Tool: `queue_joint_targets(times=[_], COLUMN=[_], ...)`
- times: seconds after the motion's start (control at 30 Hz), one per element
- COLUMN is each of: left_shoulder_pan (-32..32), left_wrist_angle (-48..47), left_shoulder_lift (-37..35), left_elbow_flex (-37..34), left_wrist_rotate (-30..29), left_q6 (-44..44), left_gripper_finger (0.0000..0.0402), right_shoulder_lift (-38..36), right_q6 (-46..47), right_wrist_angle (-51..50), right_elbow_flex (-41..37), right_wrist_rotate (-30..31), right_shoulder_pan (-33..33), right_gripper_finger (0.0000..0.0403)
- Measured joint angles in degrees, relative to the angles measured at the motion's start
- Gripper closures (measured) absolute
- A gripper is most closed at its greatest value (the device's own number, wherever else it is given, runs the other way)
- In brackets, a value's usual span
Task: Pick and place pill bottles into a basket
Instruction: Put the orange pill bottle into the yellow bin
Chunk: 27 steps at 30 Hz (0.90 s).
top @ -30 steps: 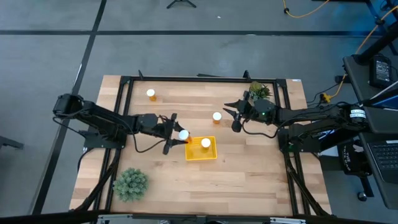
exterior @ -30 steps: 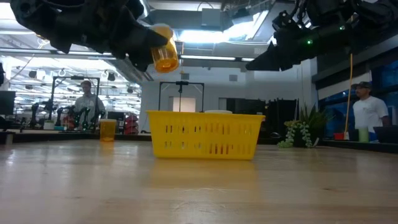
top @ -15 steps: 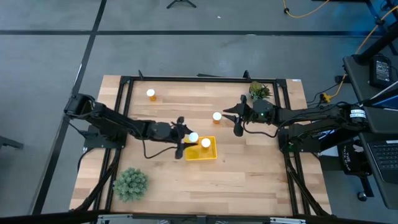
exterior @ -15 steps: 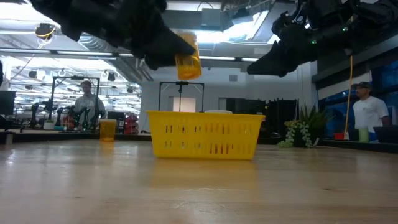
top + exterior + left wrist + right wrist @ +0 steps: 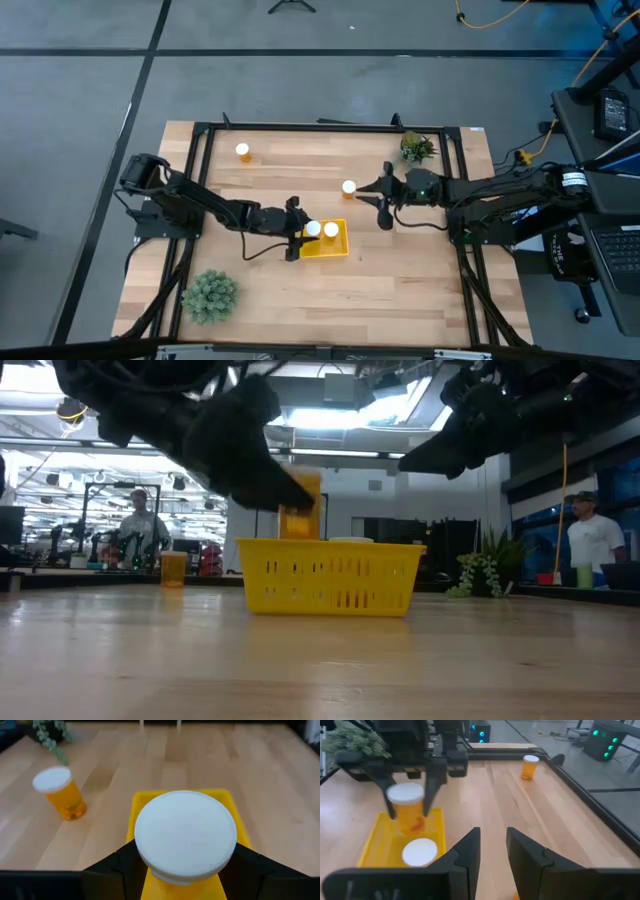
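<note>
Robotics lab: framed wooden table, equipment benches, ceiling strip lights.

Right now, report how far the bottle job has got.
One bottle already sits in the basket. The left gripper holds a second bottle over the basket, not yet released. Two remain on the table: one near the open right gripper, one at the far left.

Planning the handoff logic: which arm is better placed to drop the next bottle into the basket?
Left. Its tool holds a pill bottle over the basket. The right tool hangs open and empty by another bottle on the table.
</note>
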Motion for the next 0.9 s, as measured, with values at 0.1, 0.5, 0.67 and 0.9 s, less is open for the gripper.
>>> queue_joint_targets(times=[0.1, 0.5, 0.67, 0.9], left_shoulder_pan=[0.1, 0.6, 0.6, 0.6], left_wrist_angle=[1.2, 4.0, 4.6, 3.8], left_shoulder_lift=[2.2, 5.6, 5.5, 5.5], left_elbow_flex=[0.0, 0.0, 0.0, 0.0], left_wrist_rotate=[-0.9, -1.2, -1.2, -3.5], left_q6=[0.0, 0.7, 2.1, 2.0], left_gripper_finger=[0.0201, 0.0201, 0.0201, 0.0201], right_shoulder_lift=[0.0, 0.0, 0.0, 0.0], right_q6=[0.0, 0.0, 0.0, 0.2], right_wrist_angle=[0.0, -0.1, -0.1, -0.2], right_elbow_flex=[0.0, 0.0, 0.0, 0.0], right_wrist_rotate=[0.0, 0.0, 0.0, 0.0], right_shoulder_pan=[0.2, 0.2, 0.2, 0.2], right_gripper_finger=[0.0304, 0.0304, 0.0304, 0.0304])
